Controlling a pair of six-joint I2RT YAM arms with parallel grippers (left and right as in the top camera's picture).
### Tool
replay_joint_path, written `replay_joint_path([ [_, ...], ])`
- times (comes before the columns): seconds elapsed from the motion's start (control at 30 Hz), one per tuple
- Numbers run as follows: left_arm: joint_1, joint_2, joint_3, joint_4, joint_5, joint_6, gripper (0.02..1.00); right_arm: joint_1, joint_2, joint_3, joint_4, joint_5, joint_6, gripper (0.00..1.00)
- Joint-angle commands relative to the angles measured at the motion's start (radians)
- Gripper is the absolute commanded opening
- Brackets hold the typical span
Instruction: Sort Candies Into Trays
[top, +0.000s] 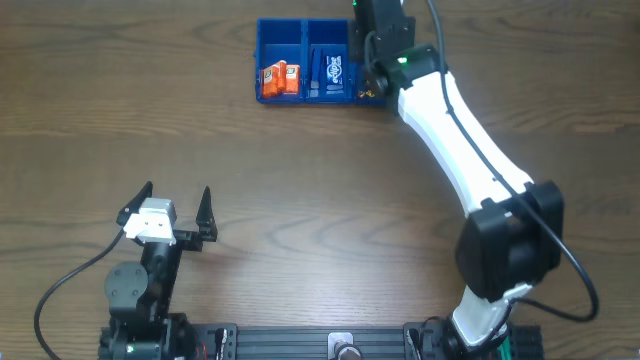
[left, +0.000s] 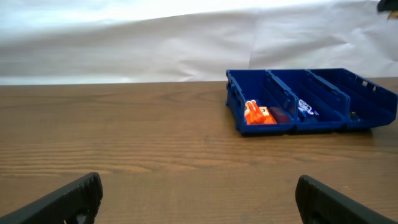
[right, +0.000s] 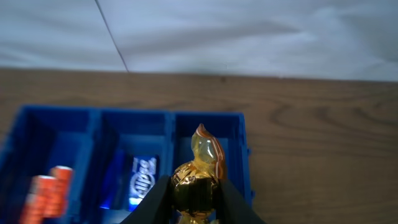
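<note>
Gold-wrapped candy (right: 199, 169): pinched between the right claw's fingers with its twisted tip pointing up, at the compartment on the tray's 3 o'clock end. It is held clear above the compartment floor.
Right claw (right: 196, 198): clenched on the gold-wrapped candy, one dark finger on each side of the wrapper. Seen from above, it sits at about 12 o'clock on the table, at the tray's 3 o'clock end.
Tray (top: 280, 40): blue, with three compartments side by side, lying at 12 o'clock on the table near its far edge.
Orange candies (top: 280, 80): a small cluster in the compartment at the tray's 9 o'clock end, lying toward its 6 o'clock wall.
Blue-wrapped candies (top: 332, 72): in the middle compartment, between the orange candies and the held candy.
Right arm (top: 460, 130): white-shelled, based at 5 o'clock and stretching up to the tray.
Left claw (top: 177, 192): released, with its fingers spread wide and nothing between them. It is at 8 o'clock, well apart from the tray.
Table (top: 300, 180): dark wood grain, carrying the tray.
Backdrop (left: 124, 43): a white sheet behind the table's far edge.
</note>
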Motion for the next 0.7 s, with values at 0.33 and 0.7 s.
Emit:
replay_joint_path([
  [0.33,0.003,-0.006,-0.018,-0.035,0.014,0.007,0.998,-0.019,0.111,-0.009,0.000,0.035,-0.016,0.115],
  [0.7,0.003,-0.006,-0.018,-0.035,0.014,0.007,0.998,-0.023,0.111,-0.009,-0.011,0.035,0.001,1.000],
])
